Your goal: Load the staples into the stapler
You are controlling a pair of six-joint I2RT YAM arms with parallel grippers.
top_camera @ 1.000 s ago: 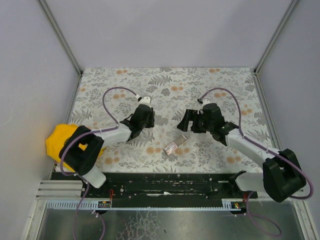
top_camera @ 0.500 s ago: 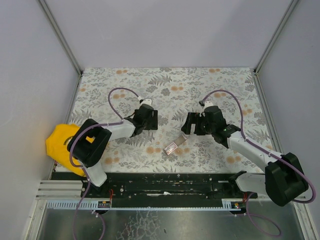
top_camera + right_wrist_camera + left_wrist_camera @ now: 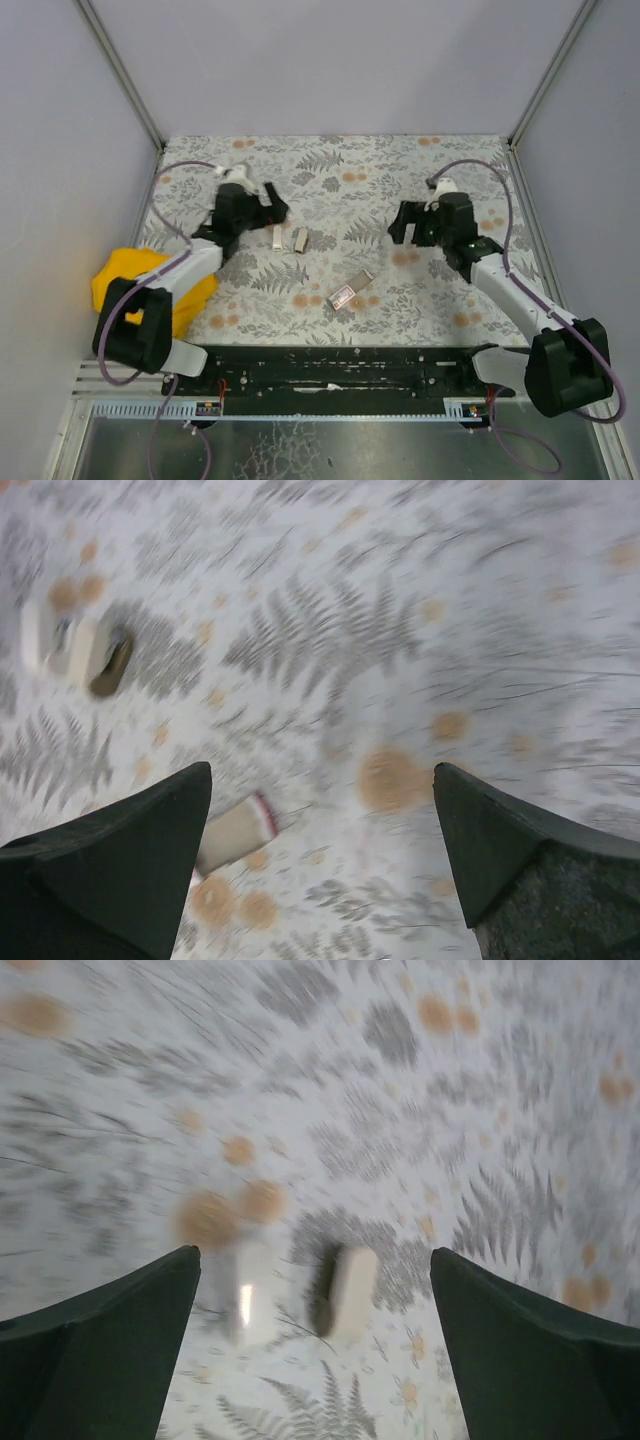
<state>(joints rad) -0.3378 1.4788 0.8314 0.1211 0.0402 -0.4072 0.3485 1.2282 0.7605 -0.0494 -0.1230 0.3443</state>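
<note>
withdrawing left claw [image 3: 315, 1252], stapler [image 3: 350, 1290] uncovered

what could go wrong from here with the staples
The staple box lies loose with its grey tray apparently slid out; a nudge might spill strips. The two small white pieces sit close together near the open left gripper, so its wide jaws could knock one.

— What do the two arms look like?
— Alike. The left arm [image 3: 192, 265] and right arm [image 3: 512, 292] have white links between chunky black joint housings [image 3: 135, 332].
— Any cabling?
— A thin purple cable [image 3: 190, 163] loops loosely along each, ending at a small white connector [image 3: 445, 185] by the wrist. The jaws are dark wedges, blackish green up close.
</note>
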